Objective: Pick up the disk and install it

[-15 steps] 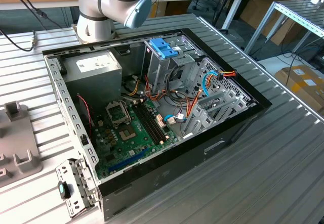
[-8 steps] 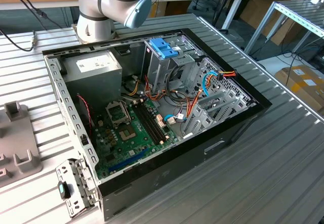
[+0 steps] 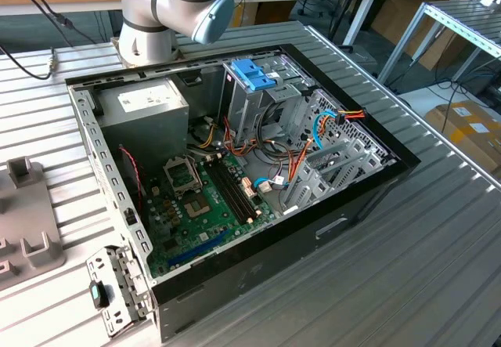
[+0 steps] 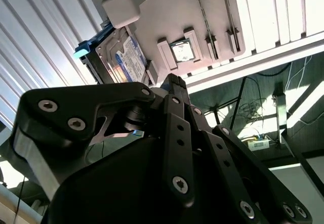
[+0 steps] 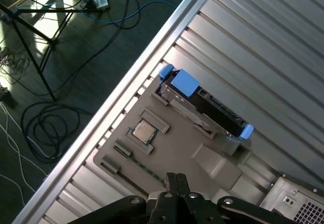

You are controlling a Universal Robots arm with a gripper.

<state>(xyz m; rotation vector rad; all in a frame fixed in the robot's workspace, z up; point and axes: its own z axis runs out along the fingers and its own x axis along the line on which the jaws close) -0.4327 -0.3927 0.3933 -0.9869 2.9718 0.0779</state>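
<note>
One disk [image 5: 202, 105] stands on its long edge in a slot of the gray holder tray [image 5: 177, 150], and its bright blue carrier shows at both ends. In the second wrist view the disk [image 4: 121, 57] turns its labelled metal face to the camera. A processor chip [image 5: 144, 131] lies flat in a square recess of the same tray, near the disk but not touching it. The end effector [image 5: 175, 177] is over the tray, roughly between the chip and the disk, and it touches nothing. Its two fingers are pressed together and they hold nothing. The tray lies on the ribbed metal worktop [image 5: 263, 42]. In the exterior view an open computer case [image 3: 86, 128] stands beside the tray [image 3: 27, 222], with the motherboard [image 3: 203, 198] uncovered and a blue clip [image 3: 254, 73] on top of its drive cage.
</note>
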